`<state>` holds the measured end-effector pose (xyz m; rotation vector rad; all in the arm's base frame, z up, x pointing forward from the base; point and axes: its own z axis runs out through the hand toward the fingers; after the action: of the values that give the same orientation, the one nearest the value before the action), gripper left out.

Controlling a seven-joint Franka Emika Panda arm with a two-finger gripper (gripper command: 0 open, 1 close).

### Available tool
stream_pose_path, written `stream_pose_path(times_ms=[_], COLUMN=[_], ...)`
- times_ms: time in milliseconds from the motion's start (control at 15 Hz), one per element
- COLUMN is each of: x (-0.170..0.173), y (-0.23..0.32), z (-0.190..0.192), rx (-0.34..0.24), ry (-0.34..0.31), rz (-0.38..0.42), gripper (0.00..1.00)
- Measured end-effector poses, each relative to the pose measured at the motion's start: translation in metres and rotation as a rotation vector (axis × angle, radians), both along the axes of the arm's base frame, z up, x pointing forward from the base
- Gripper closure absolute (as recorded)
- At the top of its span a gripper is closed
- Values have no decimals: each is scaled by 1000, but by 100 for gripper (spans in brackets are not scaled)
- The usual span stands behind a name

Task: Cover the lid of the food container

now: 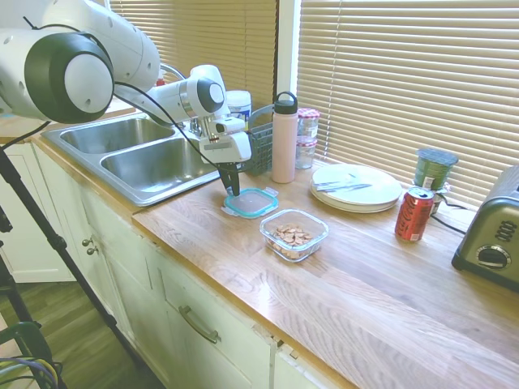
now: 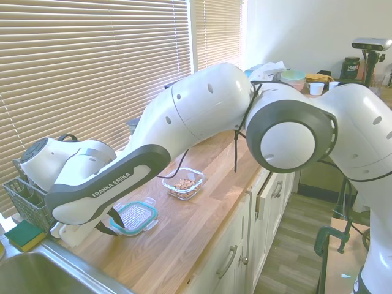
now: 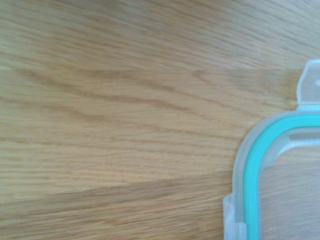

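Observation:
The lid [image 1: 251, 202], clear with a teal rim, lies on the wooden counter just right of the sink. My gripper [image 1: 232, 191] points down at a slant at its sink-side edge, and the fingers look pinched together on the rim there. In the second exterior view the lid [image 2: 136, 215] sits beside the gripper [image 2: 114, 222], its near edge seeming slightly raised. Close up, one teal corner and a tab of the lid [image 3: 280, 175] show over wood grain. The food container [image 1: 294, 234], square, clear and holding brown nuts, stands open a short way to the right, also seen as the container [image 2: 183, 183].
The double steel sink [image 1: 154, 162] lies left of the lid. Behind stand a dish rack [image 1: 261, 142], a pink bottle [image 1: 284, 138] and red-lidded jars [image 1: 307, 130]. White plates [image 1: 357, 186], a red can [image 1: 413, 215] and a toaster [image 1: 491, 243] are further right.

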<state>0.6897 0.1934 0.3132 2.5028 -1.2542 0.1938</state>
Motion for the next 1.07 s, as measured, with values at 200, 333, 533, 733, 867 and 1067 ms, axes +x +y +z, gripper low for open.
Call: stream_pose_path(times_ms=[200,333,533,733,867,1067], x=[0,0,0,0,-1,-8], y=[0,0,0,0,0,1], z=[0,1,1,6,19,46], rx=[-2,-2,-2,5,13,30], ry=[0,0,-1,-8,-24,-49], rz=[0,0,0,-1,-2,0], gripper=[100,100,100,100,100,100])
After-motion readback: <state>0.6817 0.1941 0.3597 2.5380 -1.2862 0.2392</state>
